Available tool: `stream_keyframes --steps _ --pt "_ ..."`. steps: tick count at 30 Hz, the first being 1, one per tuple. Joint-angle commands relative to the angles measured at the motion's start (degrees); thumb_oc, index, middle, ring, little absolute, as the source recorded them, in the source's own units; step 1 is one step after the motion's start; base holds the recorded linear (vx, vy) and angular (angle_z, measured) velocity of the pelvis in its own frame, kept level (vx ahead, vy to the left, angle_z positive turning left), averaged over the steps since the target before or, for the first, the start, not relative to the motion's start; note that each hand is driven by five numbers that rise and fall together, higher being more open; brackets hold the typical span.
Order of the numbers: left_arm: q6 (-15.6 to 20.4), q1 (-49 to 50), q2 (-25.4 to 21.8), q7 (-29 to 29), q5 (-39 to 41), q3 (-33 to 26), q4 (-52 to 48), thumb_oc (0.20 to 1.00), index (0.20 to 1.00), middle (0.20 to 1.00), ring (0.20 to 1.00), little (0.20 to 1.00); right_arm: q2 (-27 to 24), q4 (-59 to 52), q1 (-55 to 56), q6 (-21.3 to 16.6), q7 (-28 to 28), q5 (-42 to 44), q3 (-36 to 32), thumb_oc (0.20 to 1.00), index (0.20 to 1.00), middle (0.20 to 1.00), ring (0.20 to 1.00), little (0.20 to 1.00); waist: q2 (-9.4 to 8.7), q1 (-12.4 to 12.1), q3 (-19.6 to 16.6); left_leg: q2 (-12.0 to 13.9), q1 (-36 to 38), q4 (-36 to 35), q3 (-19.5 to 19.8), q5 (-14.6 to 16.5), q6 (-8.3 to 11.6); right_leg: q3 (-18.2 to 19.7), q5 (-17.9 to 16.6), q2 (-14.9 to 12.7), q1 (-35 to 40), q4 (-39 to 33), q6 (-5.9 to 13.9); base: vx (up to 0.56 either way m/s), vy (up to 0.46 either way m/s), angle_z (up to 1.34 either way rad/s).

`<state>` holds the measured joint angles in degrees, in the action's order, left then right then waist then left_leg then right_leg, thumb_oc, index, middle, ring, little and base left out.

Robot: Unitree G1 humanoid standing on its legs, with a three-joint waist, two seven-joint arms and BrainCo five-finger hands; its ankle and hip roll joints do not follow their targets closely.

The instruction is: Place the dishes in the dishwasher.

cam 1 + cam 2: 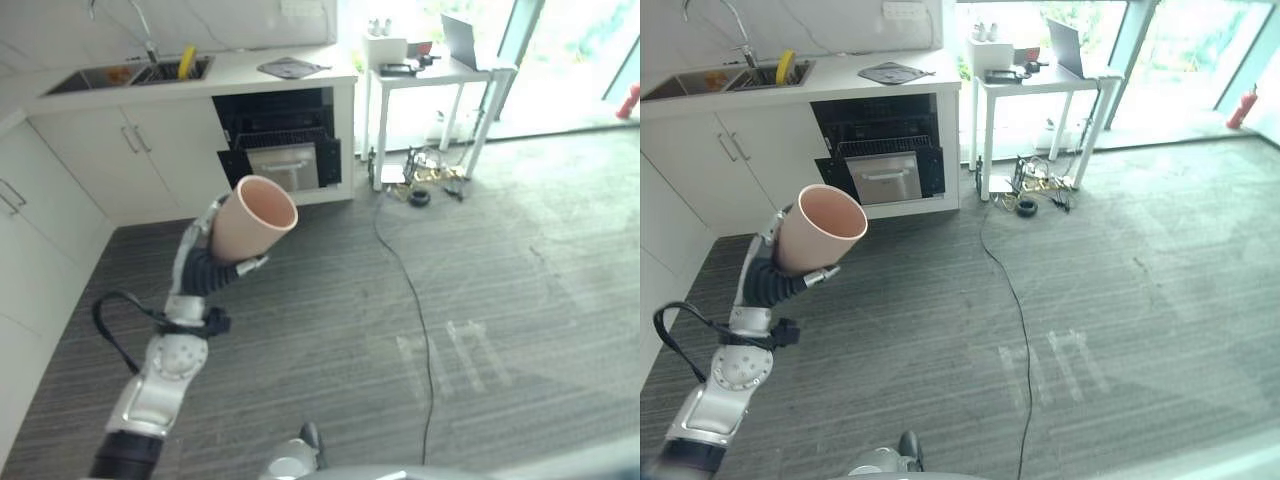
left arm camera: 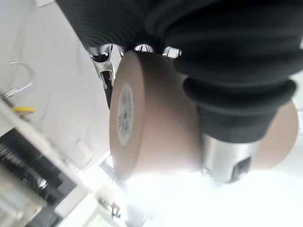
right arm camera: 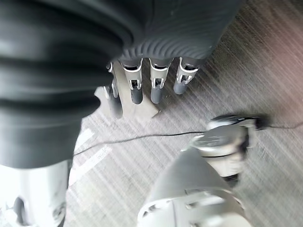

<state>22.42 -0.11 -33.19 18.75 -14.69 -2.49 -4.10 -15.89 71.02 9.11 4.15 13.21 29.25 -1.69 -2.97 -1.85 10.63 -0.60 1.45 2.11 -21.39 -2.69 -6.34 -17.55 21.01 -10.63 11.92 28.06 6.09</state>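
The left hand (image 1: 215,262) was curled round a pink cup (image 1: 253,218), held tilted above the grey striped floor (image 1: 480,260). Beyond the cup stood the open dishwasher (image 1: 280,150) under a white counter (image 1: 240,70); a sink (image 1: 130,73) lay left of the dishwasher, a white table (image 1: 440,75) right. The right hand (image 3: 151,80) hung with straight fingers, holding nothing.

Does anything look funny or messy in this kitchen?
A little. The left hand grips a pink cup tilted, mouth facing up, far from the open dishwasher. A tangle of cables lies on the floor under the white table. Nothing looks spilled or broken.
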Motion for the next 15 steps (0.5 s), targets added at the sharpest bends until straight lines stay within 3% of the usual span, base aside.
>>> stream_keyframes --steps 1,3,5,6,7,8,9,10,11,12,15 --pt "1.48 -3.51 -1.68 -0.90 1.40 -1.58 -2.94 0.200 0.200 0.200 0.200 0.200 0.39 -1.16 -2.60 -1.33 -0.04 -1.88 -1.07 1.000 1.000 1.000 1.000 1.000 2.94 -2.47 -2.21 1.51 -1.75 1.77 3.04 5.31 6.23 0.14 -8.06 5.01 -1.17 -6.27 2.32 0.40 0.405 0.57" --pt "0.41 -4.85 -3.39 -1.60 2.57 -1.15 -3.19 0.200 0.200 0.200 0.200 0.200 0.83 -1.62 -2.72 -0.21 -0.04 -1.15 -1.38 1.000 1.000 1.000 1.000 1.000 2.13 -2.91 -2.90 -1.66 -2.50 2.11 3.15 6.11 3.68 1.43 -13.46 6.15 -1.17 -2.96 4.20 0.25 0.313 0.63" --pt "-0.36 -5.78 -4.43 -1.93 2.70 -0.53 -3.09 0.200 0.200 0.200 0.200 0.200 1.67 -2.32 -2.52 0.05 -0.08 -1.90 -1.36 1.000 1.000 1.000 1.000 1.000 1.25 -3.59 -3.33 -5.50 -1.93 2.01 4.60 7.26 0.99 3.37 -22.81 6.87 -4.18 6.05 8.15 0.23 0.289 0.78" --pt "-0.85 -5.80 -4.66 -2.00 2.92 -0.53 -3.25 0.200 0.200 0.200 0.200 0.200 1.74 -2.36 -2.53 -0.01 -0.11 -1.85 -1.22 1.000 1.000 1.000 1.000 1.000 1.46 -3.74 -3.43 -6.07 -1.45 1.54 4.96 7.43 0.35 3.34 -24.96 6.17 -6.63 10.12 8.67 0.24 0.276 1.02" --pt "-0.96 -5.85 -6.36 -0.84 4.31 -0.70 -2.83 0.200 0.200 0.200 0.200 0.200 2.26 -2.41 -3.02 -0.54 -0.50 -0.64 -0.74 1.000 1.000 1.000 1.000 1.000 2.75 -2.67 -2.77 -6.27 -0.23 0.94 5.22 8.41 -0.17 4.95 -24.41 7.88 -13.52 11.17 8.56 0.32 0.238 0.60" --pt "-0.01 -6.36 -6.98 -0.04 4.26 -0.66 -1.79 0.200 0.200 0.200 0.200 0.200 2.42 -2.83 -2.79 -0.95 -0.91 0.97 -0.26 1.000 1.000 1.000 1.000 1.000 3.48 -1.53 -1.94 -6.48 0.04 1.36 6.75 8.47 1.12 4.93 -21.15 8.79 -15.66 3.89 6.99 0.36 0.152 0.10" --pt "-0.11 -6.86 -6.60 0.38 3.54 -0.46 -1.54 0.200 0.200 0.200 0.200 0.200 2.28 -3.34 -2.34 -0.82 -1.20 2.01 0.17 1.000 1.000 1.000 1.000 1.000 4.01 -0.81 -1.65 -6.26 0.74 1.37 8.46 8.37 2.37 4.27 -18.55 7.99 -15.06 -3.72 4.99 0.39 0.002 0.47" --pt "-0.39 -7.81 -5.95 1.42 2.53 0.49 -1.17 0.200 0.200 0.200 0.200 0.200 2.04 -3.40 -1.59 -0.88 -1.23 3.26 0.21 1.000 1.000 1.000 1.000 1.000 4.51 0.40 -1.09 -6.29 1.54 1.99 10.82 8.83 3.17 5.76 -18.73 6.69 -14.71 -12.96 3.90 0.50 -0.061 1.04" --pt "0.00 -8.03 -5.61 2.26 1.60 1.05 -1.31 0.200 0.200 0.200 0.200 0.200 2.39 -1.87 -1.27 -1.22 -1.12 4.09 -0.48 1.000 1.000 1.000 1.000 1.000 5.39 2.31 -0.03 -6.49 5.02 0.86 12.37 12.36 1.79 9.41 -25.83 3.36 -21.94 -16.23 6.58 0.67 -0.048 1.24" --pt "1.46 -7.41 -5.35 2.00 0.78 0.98 -1.15 0.200 0.200 0.200 0.200 0.200 2.54 -0.66 -0.96 -1.08 -1.13 3.38 -2.14 1.000 1.000 1.000 1.000 1.000 6.56 3.00 0.92 -5.89 7.90 0.38 12.19 14.71 1.15 9.86 -28.05 1.50 -27.01 -15.94 7.21 0.66 -0.027 0.73" --pt "2.93 -7.51 -5.53 1.35 0.47 1.11 -0.64 0.200 0.200 0.200 0.200 0.200 2.51 0.47 -0.16 -0.84 -0.52 2.30 -3.71 1.000 1.000 1.000 1.000 1.000 6.30 3.50 1.20 -5.69 9.16 2.89 10.21 17.56 1.11 8.23 -27.64 -0.26 -26.66 -15.18 7.13 0.43 -0.033 0.37"
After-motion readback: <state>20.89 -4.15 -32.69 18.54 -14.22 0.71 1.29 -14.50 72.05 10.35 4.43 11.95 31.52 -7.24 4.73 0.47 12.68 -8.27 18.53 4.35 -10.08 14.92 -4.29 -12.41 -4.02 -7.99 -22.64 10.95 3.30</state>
